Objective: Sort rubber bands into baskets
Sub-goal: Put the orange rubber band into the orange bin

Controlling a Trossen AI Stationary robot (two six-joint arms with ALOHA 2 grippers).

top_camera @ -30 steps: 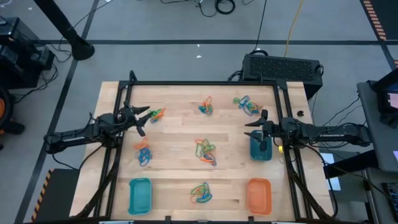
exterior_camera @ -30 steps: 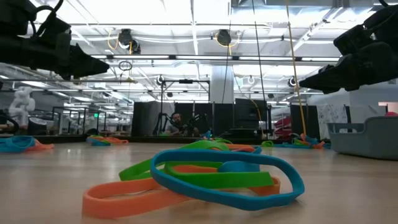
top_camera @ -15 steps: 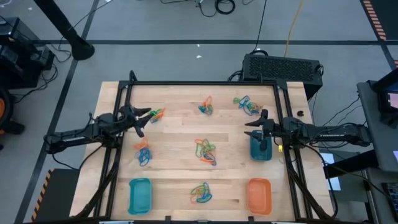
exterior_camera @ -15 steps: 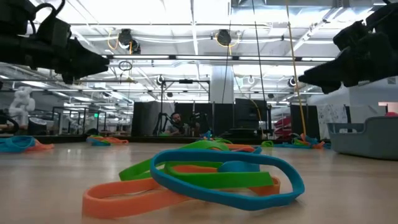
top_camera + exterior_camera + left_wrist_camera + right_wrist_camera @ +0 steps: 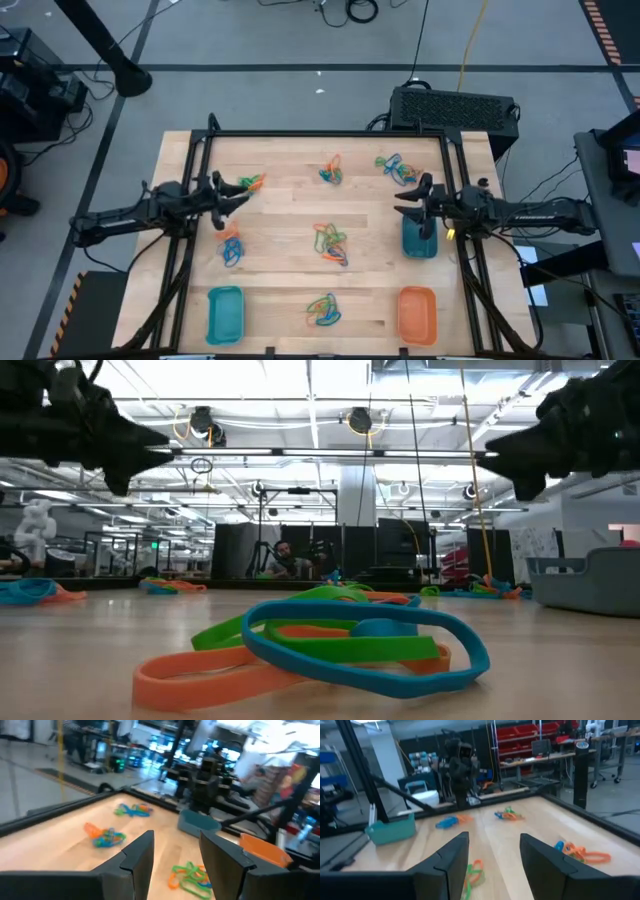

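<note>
Hard to count single loops anywhere: from above, each cluster of rubber bands reads only as a small tangle of orange, green and blue. Partly hidden under the right gripper (image 5: 412,199), a teal basket (image 5: 420,243), its far end covered by the dark fingers and wrist, long axis running toward the table's front edge. Cut off at the low view's right border, the same basket's grey-blue wall.

Left gripper (image 5: 232,194) raised above the wooden table (image 5: 290,205), fingers partly open with nothing between them, tips pointing toward the table's middle. Just ahead of those tips, a small orange-and-green bunch (image 5: 251,183); below and beside the gripper, a blue-and-orange bunch (image 5: 231,245).

Right gripper also partly open and empty, pointing inward toward the left arm. Just behind its tips toward the far edge, a blue, green and orange bunch (image 5: 397,168). Between the two grippers, a central bunch (image 5: 331,242) and a far one (image 5: 331,171).

Well toward the front edge, a second teal basket (image 5: 225,313) and an orange basket (image 5: 417,313), both lying lengthwise front to back, with one more tangle (image 5: 323,311) between them.
</note>
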